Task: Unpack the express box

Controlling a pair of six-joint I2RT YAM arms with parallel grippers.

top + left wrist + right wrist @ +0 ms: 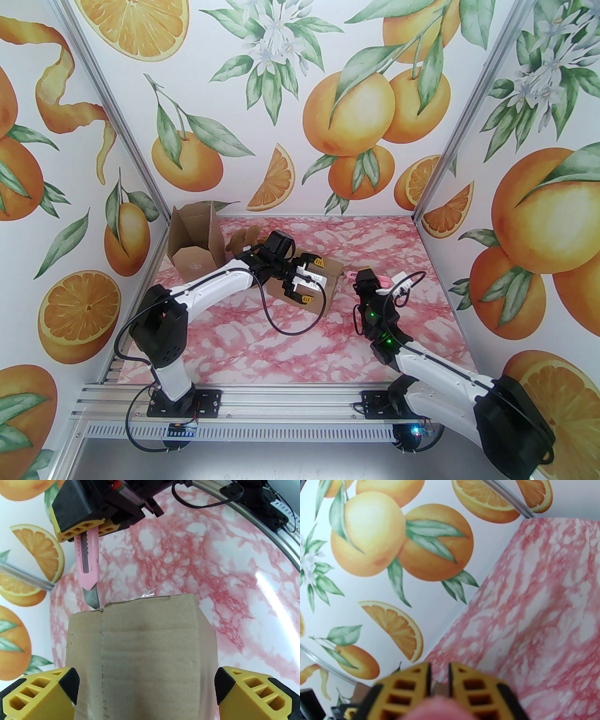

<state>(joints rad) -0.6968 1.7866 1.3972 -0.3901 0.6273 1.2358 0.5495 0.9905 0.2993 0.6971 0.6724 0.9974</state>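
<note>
Cardboard first: lies closed near the middle of the table point(300, 337), as the express box point(145, 655), straddled by the left gripper point(147, 684) with jaws fully apart; cannot tell whether either pad actually presses a side. Over at the right gripper point(90, 530), pinched tight on a pink utility knife point(88, 566), with the blade point(91, 599) out and its tip down at the far top edge, right where the seam point(102, 644) ends. Several ways to go wrong from here, probably. Could shove the unbraced box away instead of slicing, for want of a firm hold. Could plunge too deep and nick whatever sits packed inside. Could skid off the edge onto the tabletop. Could twist in that narrow pinch under side load. Could run down the seam toward the yellow fingers point(42, 695) waiting at the near end.
</note>
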